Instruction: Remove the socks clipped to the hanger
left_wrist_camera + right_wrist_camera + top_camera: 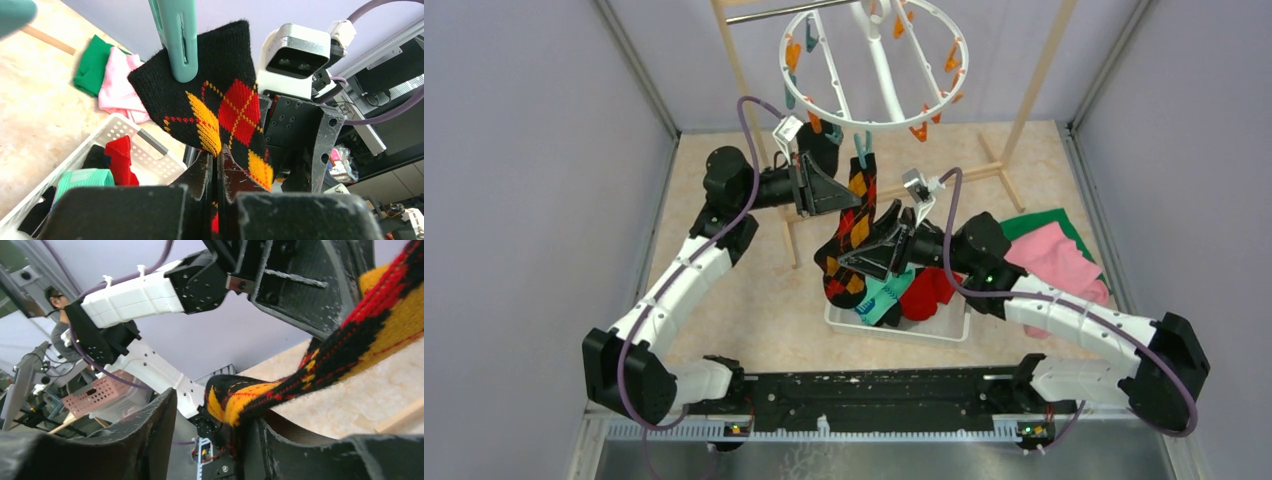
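The white ring hanger (876, 70) hangs from the wooden rack with orange and teal clips. A teal clip (177, 40) grips the cuff of the black argyle sock (856, 225), which hangs down from it. My left gripper (218, 155) is shut on this sock (225, 107) just below the cuff; in the top view it (842, 192) sits left of the sock. My right gripper (876, 255) is open around the sock's lower part. In the right wrist view the sock (260, 395) drapes over the right finger, with a wide gap between the jaws (215, 430).
A white basket (946, 330) under the hanger holds a red sock (929, 290), a teal sock (882, 297) and a dark one. Folded pink (1054, 260) and green (1044, 222) cloths lie to its right. The wooden rack's posts (1036, 85) and feet stand behind.
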Controlling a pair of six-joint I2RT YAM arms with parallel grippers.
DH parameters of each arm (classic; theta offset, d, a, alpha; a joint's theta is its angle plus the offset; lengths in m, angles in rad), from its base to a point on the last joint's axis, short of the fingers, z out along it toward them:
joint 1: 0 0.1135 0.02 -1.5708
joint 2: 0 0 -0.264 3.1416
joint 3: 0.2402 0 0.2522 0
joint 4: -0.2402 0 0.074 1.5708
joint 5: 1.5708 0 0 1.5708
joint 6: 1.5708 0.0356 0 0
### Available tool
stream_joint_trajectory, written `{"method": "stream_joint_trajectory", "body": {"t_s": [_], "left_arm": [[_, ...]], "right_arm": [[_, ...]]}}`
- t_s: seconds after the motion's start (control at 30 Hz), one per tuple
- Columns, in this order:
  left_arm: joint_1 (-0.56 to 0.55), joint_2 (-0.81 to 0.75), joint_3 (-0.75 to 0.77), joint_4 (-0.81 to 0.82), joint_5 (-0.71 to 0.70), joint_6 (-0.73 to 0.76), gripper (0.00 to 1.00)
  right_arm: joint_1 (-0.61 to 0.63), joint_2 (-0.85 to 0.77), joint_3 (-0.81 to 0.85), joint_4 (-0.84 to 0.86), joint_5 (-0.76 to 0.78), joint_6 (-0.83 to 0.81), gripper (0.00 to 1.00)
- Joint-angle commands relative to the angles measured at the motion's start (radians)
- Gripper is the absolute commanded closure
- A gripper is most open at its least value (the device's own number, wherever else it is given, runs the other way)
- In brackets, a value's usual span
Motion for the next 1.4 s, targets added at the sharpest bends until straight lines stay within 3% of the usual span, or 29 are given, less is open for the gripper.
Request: {"method": "stream_joint_trajectory", "body": {"t_s": [0.0,0.1,0.2,0.37,0.57,0.87,1.13,1.37], "left_arm": [[-0.003,0.004,0.065,0.01,-0.014,0.043,1.0],[-0.005,0.003,0.09,-0.009,-0.014,0.069,1.0],[-0.006,0.0,0.103,-0.033,-0.021,0.095,1.0],[-0.012,0.002,0.103,-0.066,-0.04,0.124,1.0],[-0.022,0.009,0.116,-0.094,-0.048,0.149,1.0],[-0.025,0.013,0.121,-0.097,-0.048,0.151,1.0],[-0.027,0.009,0.125,-0.096,-0.05,0.148,1.0],[-0.026,0.003,0.118,-0.102,-0.054,0.15,1.0]], "right_arm": [[-0.016,-0.071,0.09,-0.203,0.093,-0.1,0.47],[-0.029,-0.145,0.126,-0.396,0.258,-0.188,0.34],[-0.029,-0.214,0.162,-0.535,0.427,-0.251,0.3],[-0.028,-0.236,0.219,-0.556,0.567,-0.276,0.28],[-0.014,-0.119,0.356,-0.555,0.68,-0.279,0.32],[-0.013,0.058,0.549,-0.621,0.691,-0.293,0.34],[-0.027,0.124,0.594,-0.618,0.688,-0.353,0.32],[-0.06,0.167,0.632,-0.575,0.645,-0.381,0.46]]}}
